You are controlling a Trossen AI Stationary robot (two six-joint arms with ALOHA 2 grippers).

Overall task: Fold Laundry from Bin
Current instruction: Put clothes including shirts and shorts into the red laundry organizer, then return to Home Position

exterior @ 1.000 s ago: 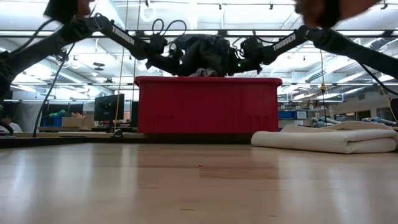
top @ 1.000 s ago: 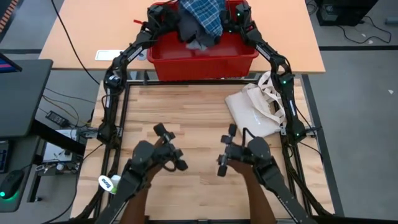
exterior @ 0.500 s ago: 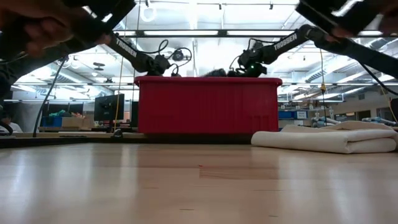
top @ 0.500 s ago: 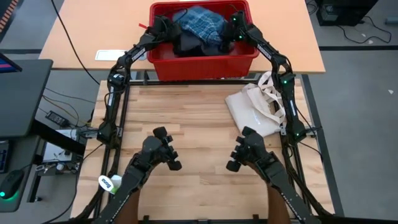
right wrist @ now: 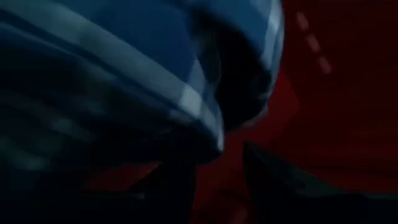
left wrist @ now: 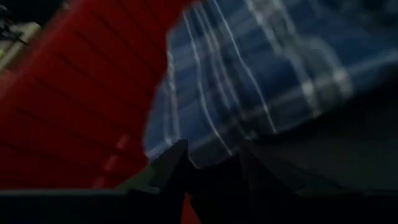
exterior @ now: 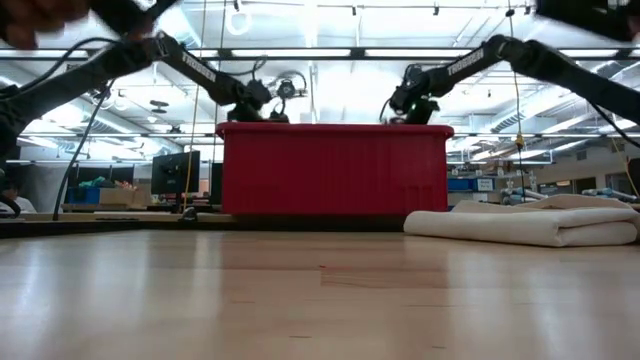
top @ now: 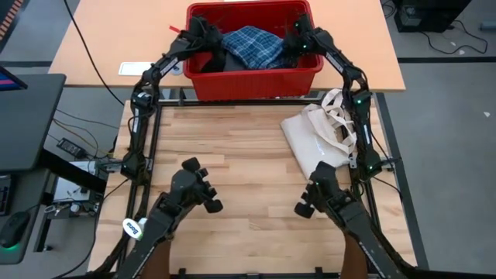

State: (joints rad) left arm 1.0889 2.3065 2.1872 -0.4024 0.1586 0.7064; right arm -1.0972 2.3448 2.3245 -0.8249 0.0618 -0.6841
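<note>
The red bin (top: 249, 71) stands at the far edge of the surface (top: 248, 178), and both arms reach down into it; the left pincer (top: 208, 40) sits inside the bin's left end, the right pincer (top: 294, 40) inside its right end; between the two pincers lies the blue plaid shirt (top: 252, 45), spread over the top of the heap, with a black garment (top: 209, 63) just below the left pincer and more dark cloth beside the right one. In the left wrist view that pincer's dark fingers (left wrist: 165, 171) stand a little apart with dark cloth between and around them, the plaid shirt just ahead and the bin's red wall to one side; whether they grip the cloth I cannot tell. In the right wrist view the fingers (right wrist: 264, 168) also stand apart, the plaid shirt hanging close in front and red plastic behind; again I cannot tell whether anything is held. A cream tote bag (top: 322, 139) lies on the surface nearer the right pincer's arm, outside the bin.
</note>
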